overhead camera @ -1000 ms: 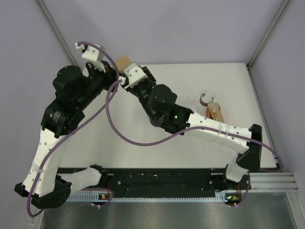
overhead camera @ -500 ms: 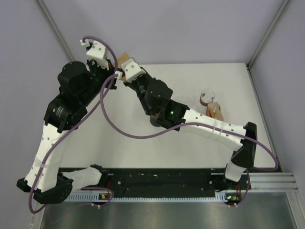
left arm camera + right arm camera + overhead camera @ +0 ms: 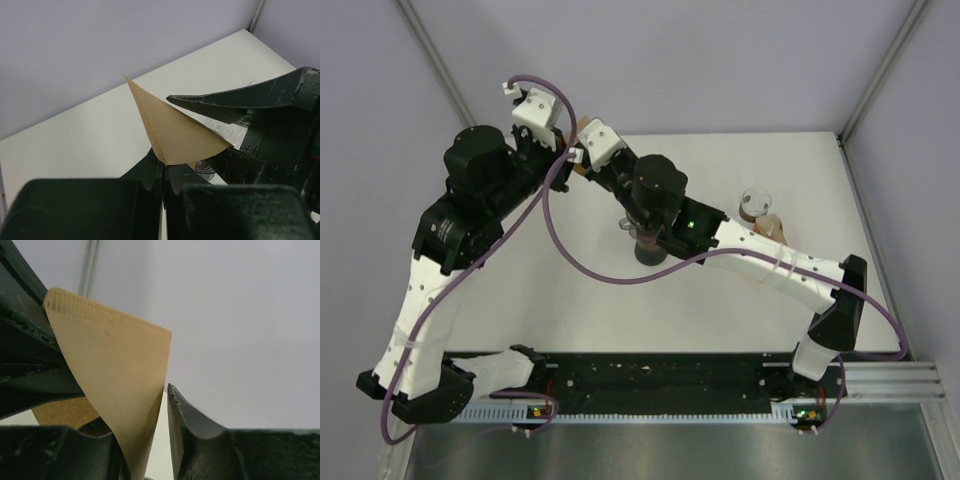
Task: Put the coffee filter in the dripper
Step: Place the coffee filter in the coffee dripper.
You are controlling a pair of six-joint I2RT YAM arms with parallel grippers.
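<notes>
Left hand [image 3: 162,167] tight on coffee filter [image 3: 172,132], right hand [image 3: 142,415] agape around it.

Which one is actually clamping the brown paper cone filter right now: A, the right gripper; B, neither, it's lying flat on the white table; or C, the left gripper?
C: the left wrist view shows the left gripper with its jaws shut on the seamed edge of the brown paper cone filter, while the right gripper has its jaws apart around it, with a gap showing.

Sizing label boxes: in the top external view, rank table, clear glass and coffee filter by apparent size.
1. table
2. clear glass and coffee filter, unranked: filter mostly hidden and held nearer the camera.
</notes>
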